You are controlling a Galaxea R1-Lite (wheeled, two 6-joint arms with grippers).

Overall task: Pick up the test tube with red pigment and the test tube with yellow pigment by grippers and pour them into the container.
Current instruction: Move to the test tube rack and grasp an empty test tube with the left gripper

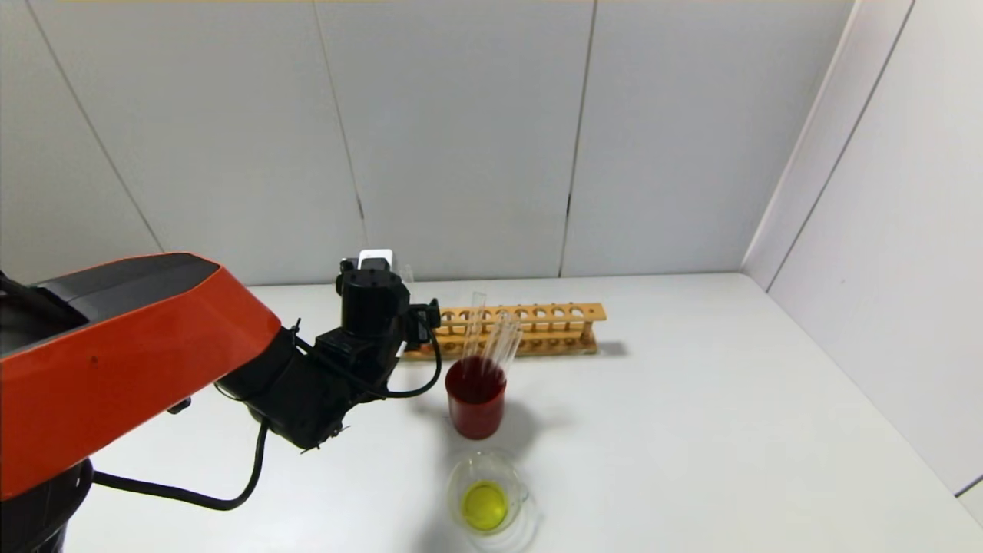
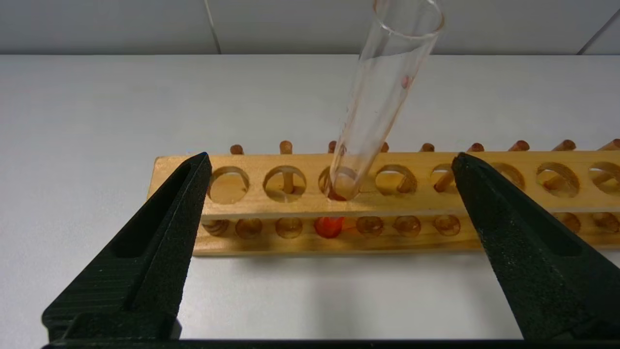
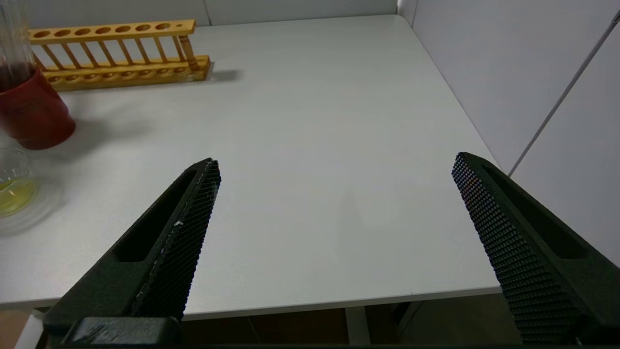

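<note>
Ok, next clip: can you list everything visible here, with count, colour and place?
test tube rack: one, wooden, far side of the table, beyond the red cup.
test tube with red pigment: one, clear with red bottom, tilted in the rack.
red cup: one, dark red, in front of the rack, holding several clear tubes.
container: one, clear glass with yellow liquid, nearest the robot.
table: one, white.
left gripper: black, jaws open, facing the red-tipped tube.
right gripper: black, jaws open, over bare table at the near edge.

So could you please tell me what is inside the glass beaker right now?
The beaker holds a shallow pool of yellow liquid. No test tube is in it, and nothing hides its inside.
</note>
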